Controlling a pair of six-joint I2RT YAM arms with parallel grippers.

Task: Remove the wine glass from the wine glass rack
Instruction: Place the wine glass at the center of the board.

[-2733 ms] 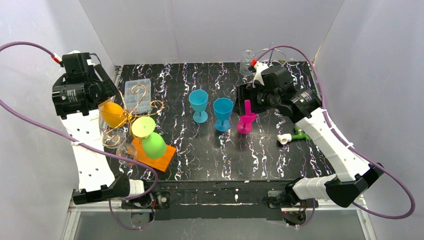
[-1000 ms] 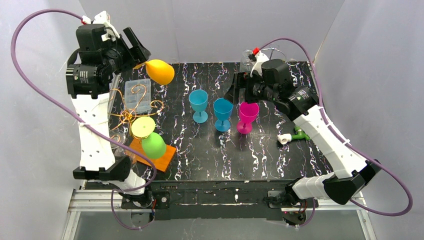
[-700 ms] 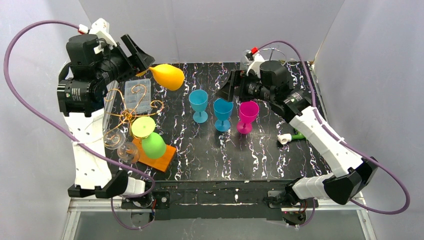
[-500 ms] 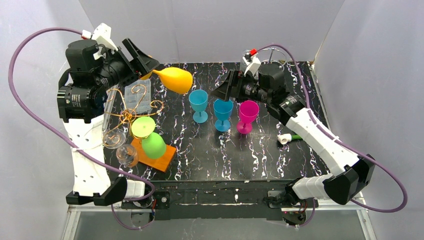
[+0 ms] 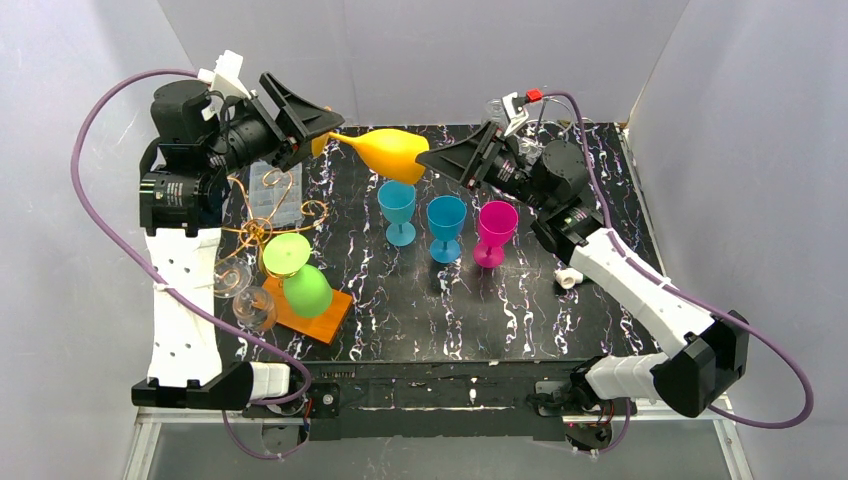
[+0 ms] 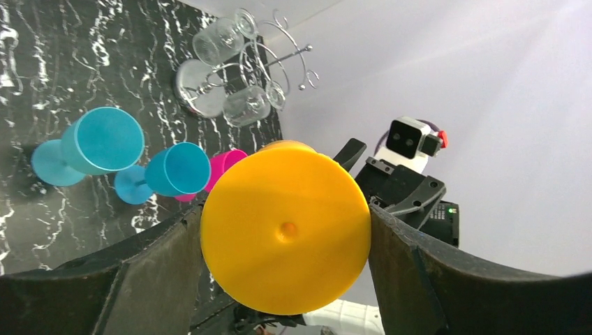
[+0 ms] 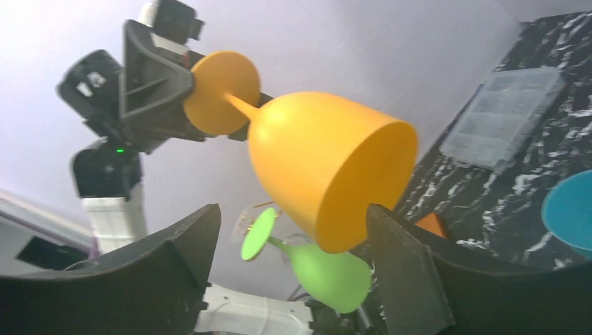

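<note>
My left gripper is shut on the round foot of an orange wine glass, which lies level in the air above the back of the table. In the left wrist view the foot fills the gap between both fingers. My right gripper stands open around the bowl's rim end. In the right wrist view the bowl sits close to the right finger, with a gap to the left one. The copper wire wine glass rack stands at the left. A green wine glass hangs tilted on it.
Two blue goblets and a pink one stand upright mid-table under the arms. A clear plastic box lies behind the copper rack, and a chrome rack with clear glasses stands at the back right. A white-and-green piece lies at the right.
My left arm has swung the orange glass from the rack up and rightwards over the table. My right gripper has left the pink goblet, risen and come around the orange bowl.
</note>
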